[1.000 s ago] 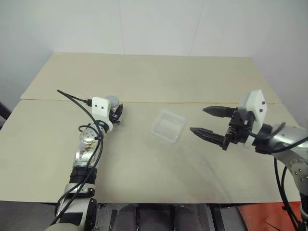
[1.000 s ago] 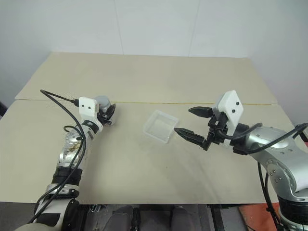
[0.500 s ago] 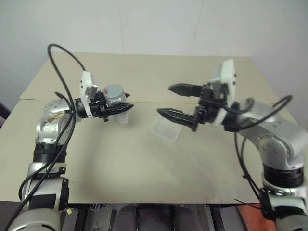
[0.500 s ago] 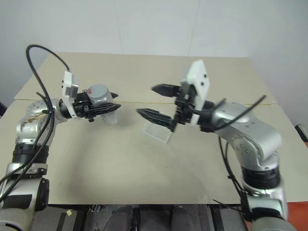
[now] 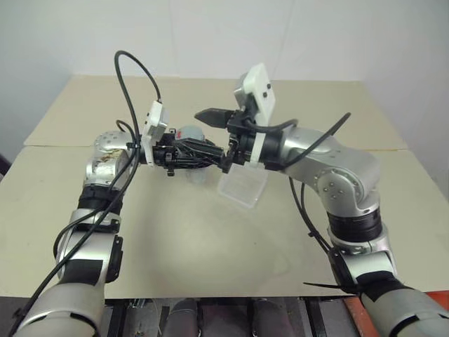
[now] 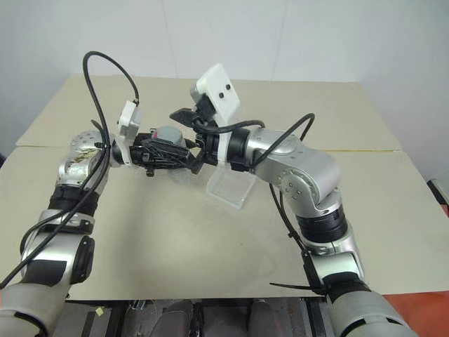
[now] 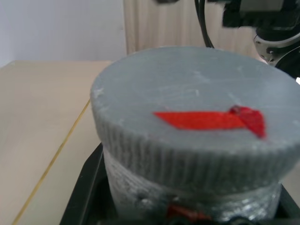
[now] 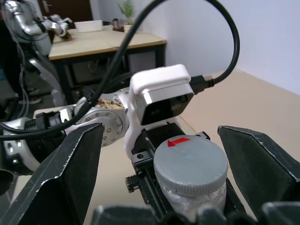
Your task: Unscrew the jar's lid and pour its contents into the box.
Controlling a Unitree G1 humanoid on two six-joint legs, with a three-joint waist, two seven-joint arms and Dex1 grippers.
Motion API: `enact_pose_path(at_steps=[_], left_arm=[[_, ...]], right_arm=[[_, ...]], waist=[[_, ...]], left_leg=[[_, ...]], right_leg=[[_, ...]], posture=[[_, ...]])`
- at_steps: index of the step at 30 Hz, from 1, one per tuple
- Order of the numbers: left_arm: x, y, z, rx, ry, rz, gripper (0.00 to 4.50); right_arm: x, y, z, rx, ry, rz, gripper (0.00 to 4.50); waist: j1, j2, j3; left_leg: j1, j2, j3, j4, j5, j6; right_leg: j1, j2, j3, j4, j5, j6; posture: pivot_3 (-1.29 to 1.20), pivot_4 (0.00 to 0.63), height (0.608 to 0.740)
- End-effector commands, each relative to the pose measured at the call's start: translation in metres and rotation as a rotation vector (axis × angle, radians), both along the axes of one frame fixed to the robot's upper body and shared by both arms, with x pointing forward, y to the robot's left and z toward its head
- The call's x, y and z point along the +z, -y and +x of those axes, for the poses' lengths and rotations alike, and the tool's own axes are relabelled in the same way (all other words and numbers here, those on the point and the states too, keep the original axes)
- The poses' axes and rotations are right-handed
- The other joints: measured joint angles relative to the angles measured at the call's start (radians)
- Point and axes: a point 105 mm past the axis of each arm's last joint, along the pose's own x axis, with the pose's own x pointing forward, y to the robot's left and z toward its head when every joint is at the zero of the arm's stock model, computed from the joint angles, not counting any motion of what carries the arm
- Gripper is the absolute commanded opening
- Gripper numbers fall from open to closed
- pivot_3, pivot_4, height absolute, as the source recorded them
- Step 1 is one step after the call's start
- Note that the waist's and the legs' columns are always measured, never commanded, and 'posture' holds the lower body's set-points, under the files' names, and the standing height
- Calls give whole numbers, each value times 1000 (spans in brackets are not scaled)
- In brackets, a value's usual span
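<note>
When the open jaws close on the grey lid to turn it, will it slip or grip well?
The lid will probably grip well: its side wall is finely ribbed. It looks like stiff plastic, so squeezing should hardly bend it. The jar is unlikely to twist along with it, since its wall looks rough between the left gripper's jaws.

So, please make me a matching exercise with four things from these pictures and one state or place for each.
Things:
1. left gripper
2. right gripper
3. lid
4. box

States:
a. lies on the table
b. open, one finger at each side of the lid
c. sits on the jar
d. shut on the jar

Pairs: 1-d, 2-b, 3-c, 4-a
</note>
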Motion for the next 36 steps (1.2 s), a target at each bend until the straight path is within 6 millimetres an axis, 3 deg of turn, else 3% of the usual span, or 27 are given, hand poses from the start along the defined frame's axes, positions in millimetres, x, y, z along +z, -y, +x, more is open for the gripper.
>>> enact_pose_path(at_steps=[1,14,17,21,26,31,36], left_arm=[[11,1,-1,-25,49,-4,2016],[10,1,-3,-34,65,-2,2016],[10,0,-4,-35,68,-3,2016],[11,0,-5,-38,73,-1,2016],[12,0,-9,-59,78,-4,2016],[21,1,-29,-159,68,-27,2016],[27,3,-58,-301,54,-20,2016]], right_arm=[[6,-1,5,-35,34,-1,4500],[3,-5,11,-30,35,-3,4500],[3,-5,10,-21,33,-4,3969],[3,-5,10,-11,28,-5,2765],[1,-4,9,37,29,-19,2765],[-4,3,-9,290,57,-61,2765],[2,13,-31,690,33,-51,2765]], waist=[[-1,0,0],[-3,0,0],[-3,0,0],[-3,0,0],[-3,0,0],[-3,1,0],[-5,1,1]], left_leg=[[0,0,0,0,0,0],[0,0,-3,0,-1,1],[0,0,-3,0,-1,1],[0,0,-3,0,-1,1],[0,0,-3,0,-1,1],[0,0,-4,0,-2,3],[2,1,-4,0,-2,3]], right_leg=[[0,0,0,0,0,0],[-1,0,0,1,0,0],[-1,0,0,1,0,0],[-1,0,0,1,0,0],[-1,0,0,1,0,0],[-1,0,1,1,0,0],[0,1,2,2,0,0]], posture=[[0,150,740],[0,150,740],[0,150,740],[0,150,740],[0,150,740],[0,150,740],[0,150,740]])
